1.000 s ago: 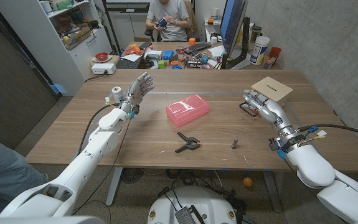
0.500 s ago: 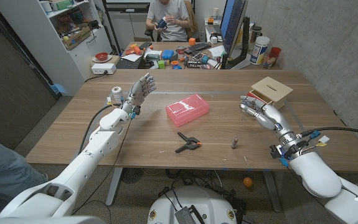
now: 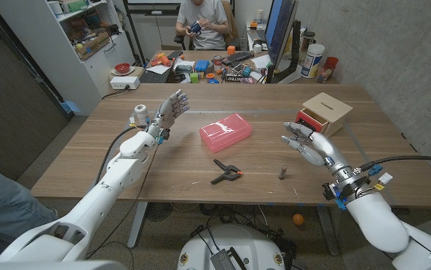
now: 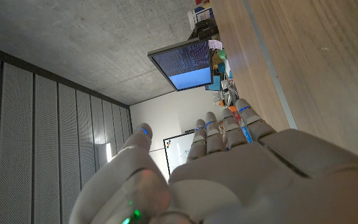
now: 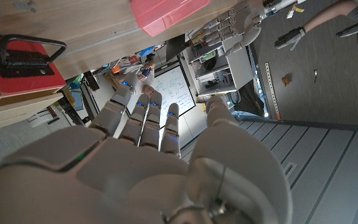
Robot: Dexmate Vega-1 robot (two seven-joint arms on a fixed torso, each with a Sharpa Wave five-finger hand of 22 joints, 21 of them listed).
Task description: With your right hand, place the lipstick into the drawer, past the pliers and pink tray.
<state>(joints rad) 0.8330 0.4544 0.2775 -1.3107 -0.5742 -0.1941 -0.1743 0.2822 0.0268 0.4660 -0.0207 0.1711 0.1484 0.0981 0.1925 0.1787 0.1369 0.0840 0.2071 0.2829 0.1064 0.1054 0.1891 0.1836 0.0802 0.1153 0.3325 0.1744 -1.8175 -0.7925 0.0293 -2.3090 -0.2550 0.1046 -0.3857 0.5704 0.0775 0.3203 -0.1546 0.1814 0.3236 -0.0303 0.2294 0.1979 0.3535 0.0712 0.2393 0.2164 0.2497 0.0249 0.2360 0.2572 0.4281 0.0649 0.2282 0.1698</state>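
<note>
The lipstick (image 3: pixel 282 172) stands upright on the wooden table (image 3: pixel 88 161) toward its near edge, a small dark tube on bare wood, touching nothing. Just beside it, on its right and a little farther back, the right hand (image 3: pixel 309 145) hangs above the tabletop with its fingers spread apart and reaching toward the table's middle, holding nothing; its forearm runs back to the picture's lower right corner, a blue fitting and cables at the wrist. In the right wrist view the same hand (image 5: pixel 147 155) shows its palm, fingers straight and parted, thumb set off to one side. Behind the right hand, near the table's right edge, stands the drawer (image 3: pixel 321 113), a small wooden box with a red front and a black handle (image 5: pixel 23 53). To the left of the lipstick, well apart from it, the pliers (image 3: pixel 227 173) lie with black jaws and an orange tip, and behind them sits the pink tray (image 3: pixel 225 133), closed and slightly angled. On the table's left side the left hand (image 3: pixel 168 109) is raised upright off the surface, palm turned toward the middle, fingers open and apart, empty; its arm stretches back to the lower left corner. A person sits behind the cluttered far desk.
</note>
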